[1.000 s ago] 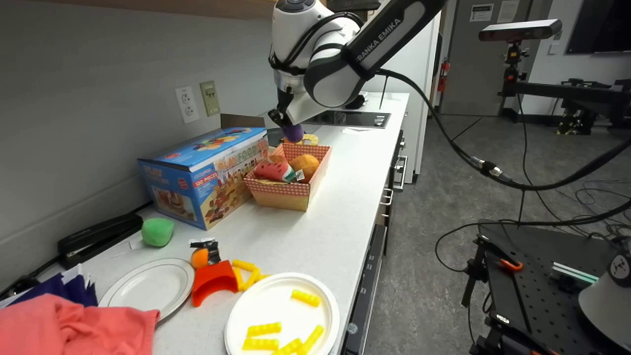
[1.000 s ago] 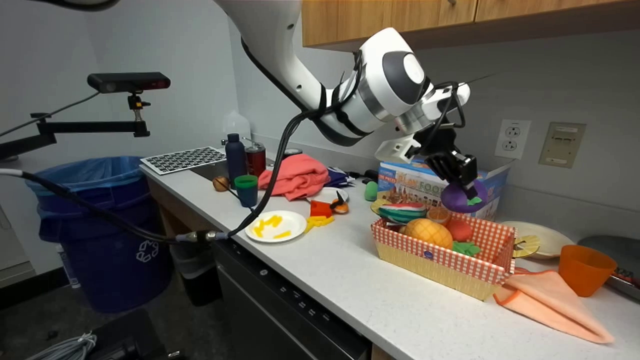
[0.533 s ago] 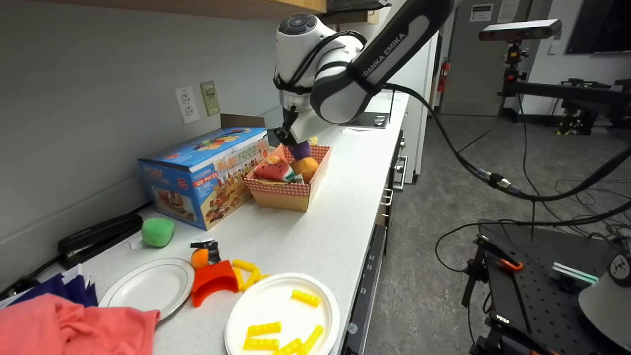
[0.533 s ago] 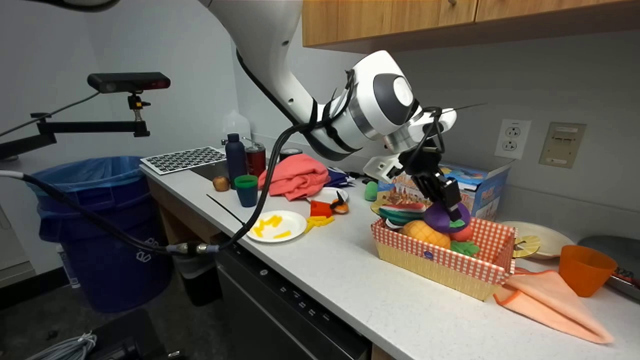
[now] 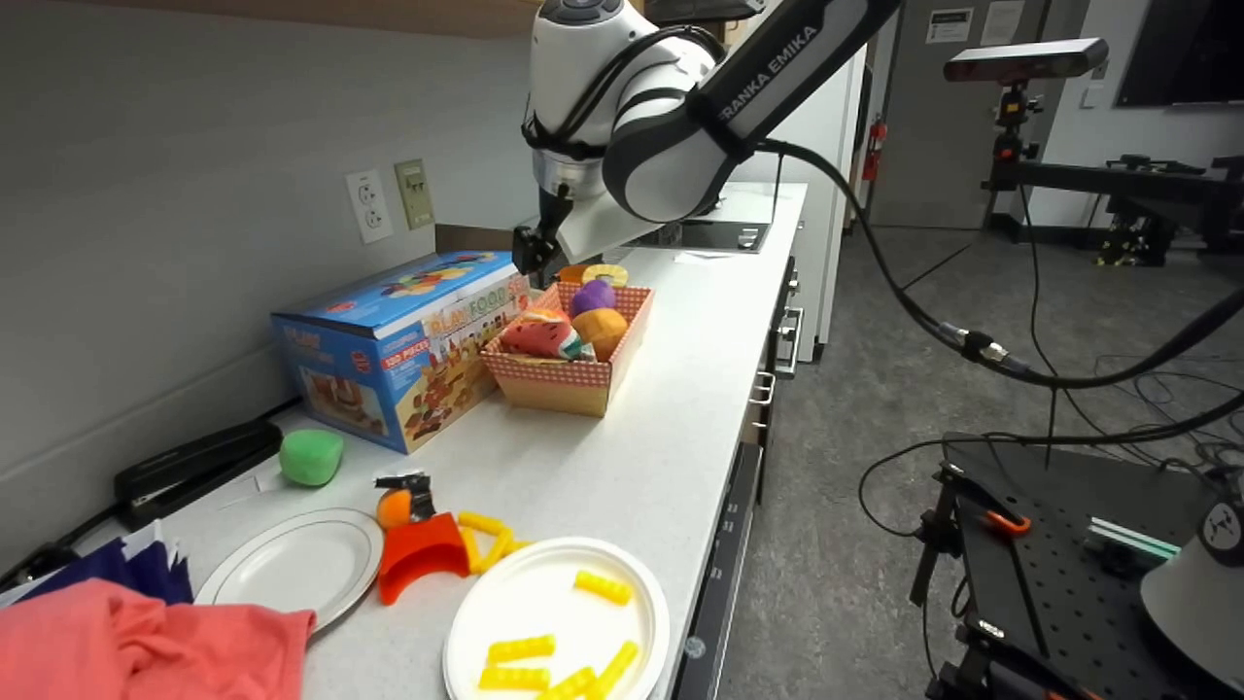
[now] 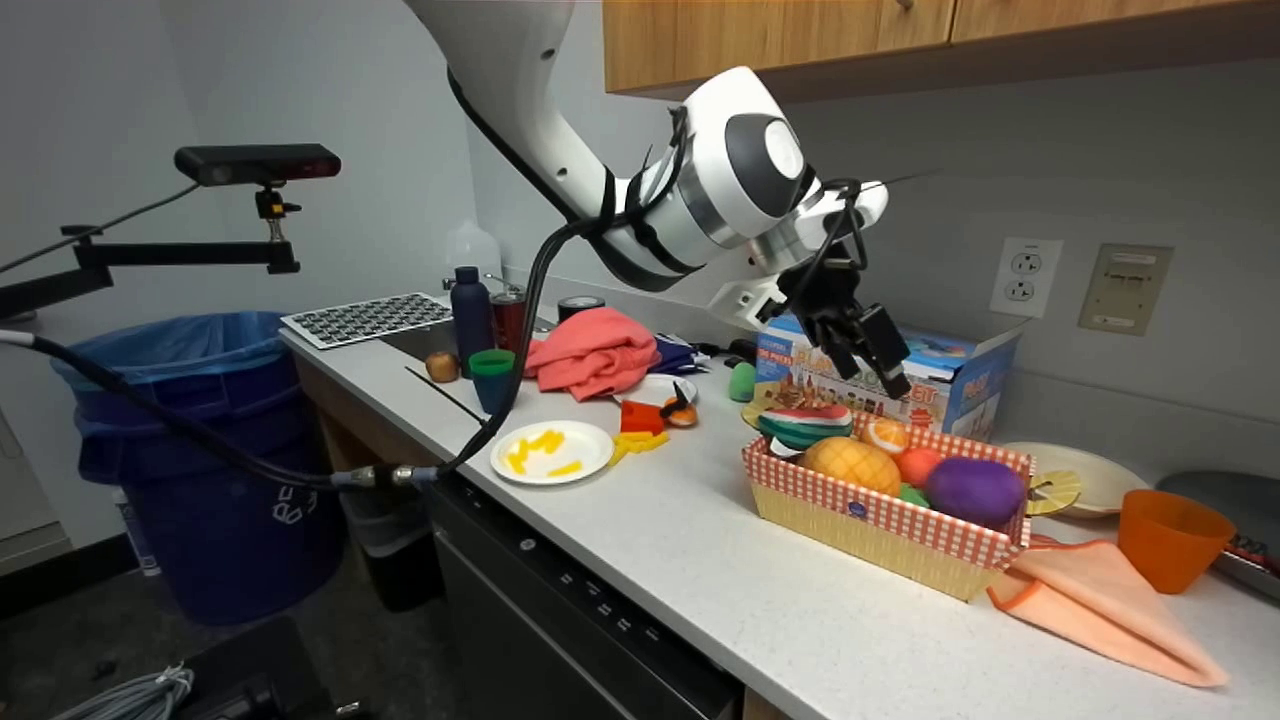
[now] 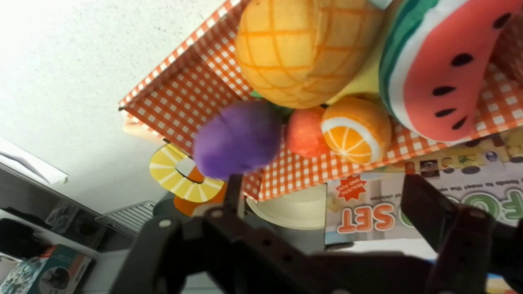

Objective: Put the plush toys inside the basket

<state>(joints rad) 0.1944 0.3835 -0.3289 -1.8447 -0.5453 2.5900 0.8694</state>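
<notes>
The purple plush toy (image 6: 975, 492) sits inside the basket (image 6: 850, 538) by its short edge; the gripper (image 7: 325, 188) is spread, empty; dropping seems done, so lift away next.

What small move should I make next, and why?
I'd probably raise the open fingers a little, clear of the blue box: they hold nothing, the purple toy lies in the basket, and in the wrist view that box shows between them.
</notes>
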